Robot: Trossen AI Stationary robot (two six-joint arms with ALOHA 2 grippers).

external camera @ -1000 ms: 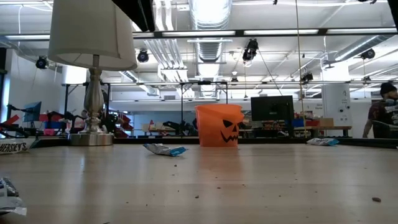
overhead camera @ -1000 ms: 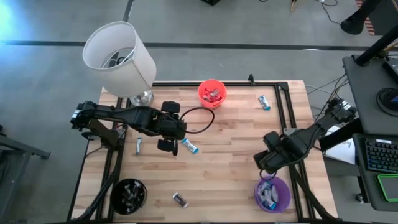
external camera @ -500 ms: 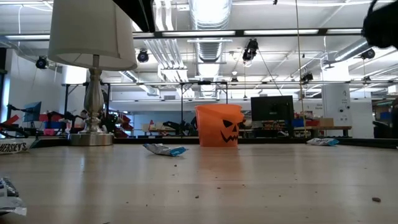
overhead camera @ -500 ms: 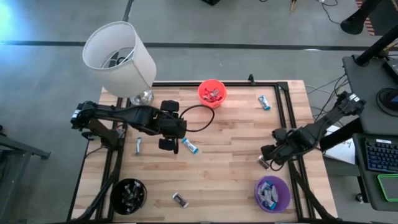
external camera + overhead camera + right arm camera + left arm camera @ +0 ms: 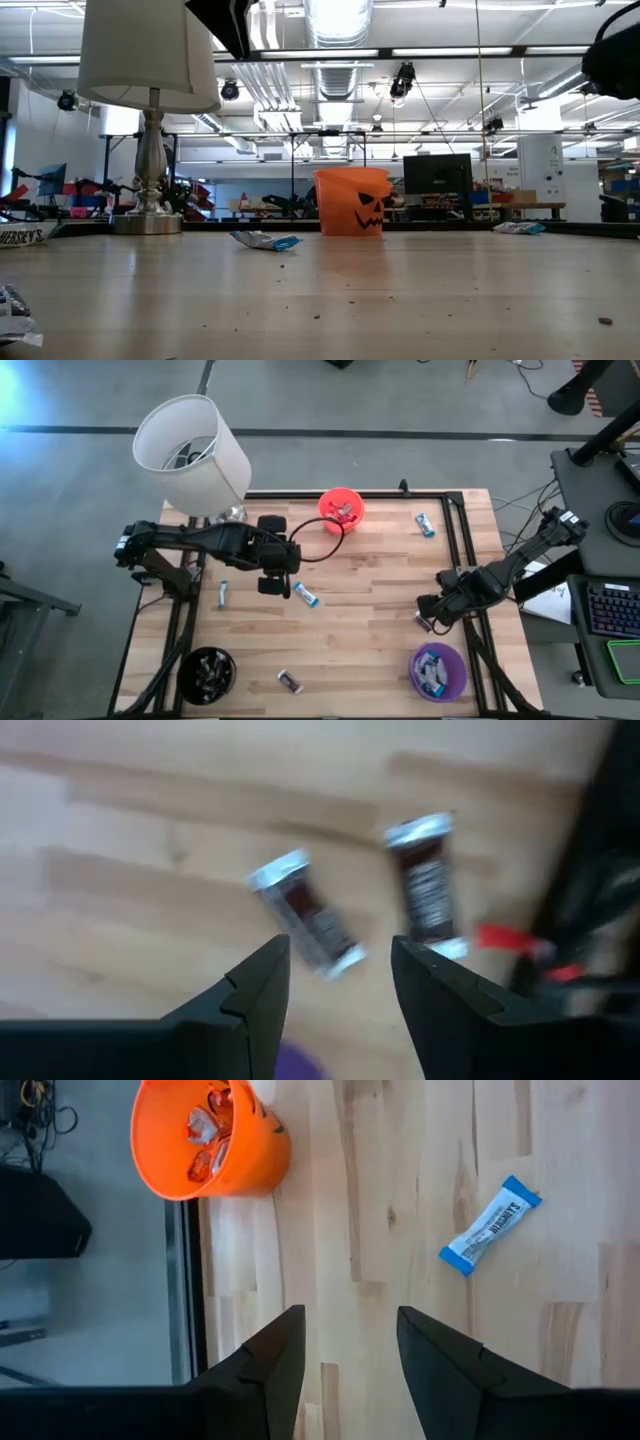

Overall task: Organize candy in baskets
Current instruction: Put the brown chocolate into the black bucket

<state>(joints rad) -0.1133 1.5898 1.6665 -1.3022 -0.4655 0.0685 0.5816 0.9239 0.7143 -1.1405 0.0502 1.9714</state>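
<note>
I have the left claw (image 5: pixel 272 584) out over the middle of the counter (image 5: pixel 370 640), its fingers standing apart with nothing between them. Through its wrist camera I see the orange bucket (image 5: pixel 208 1135) with wrapped candy inside, close to the counter's far edge, and a blue candy (image 5: pixel 489 1226) lying flat on bare wood, apart from the bucket. From above, that blue candy (image 5: pixel 306 596) lies just beside the left claw. A black cable (image 5: pixel 318 547) loops in the air between the claw and the orange bucket (image 5: pixel 340 509).

The right claw (image 5: pixel 428 616) sits near the counter's right edge, jaws spread and empty. Its wrist camera shows two dark brown candies (image 5: pixel 305 912) with silver ends lying side by side but not touching, both ahead of the fingertips; the second one (image 5: pixel 427 892) lies close to the dark frame at the counter's edge. The purple bucket (image 5: pixel 438 670) stands near the front right corner, close to this claw, with candy in it.

The black bucket (image 5: pixel 207 672) stands at the front left corner, filled. Loose pieces remain: one (image 5: pixel 426 524) near the far right corner, one (image 5: pixel 222 595) on the left side, one (image 5: pixel 290 680) near the front edge. A white lamp (image 5: pixel 193 452) rises over the far left corner, beside the left arm.
</note>
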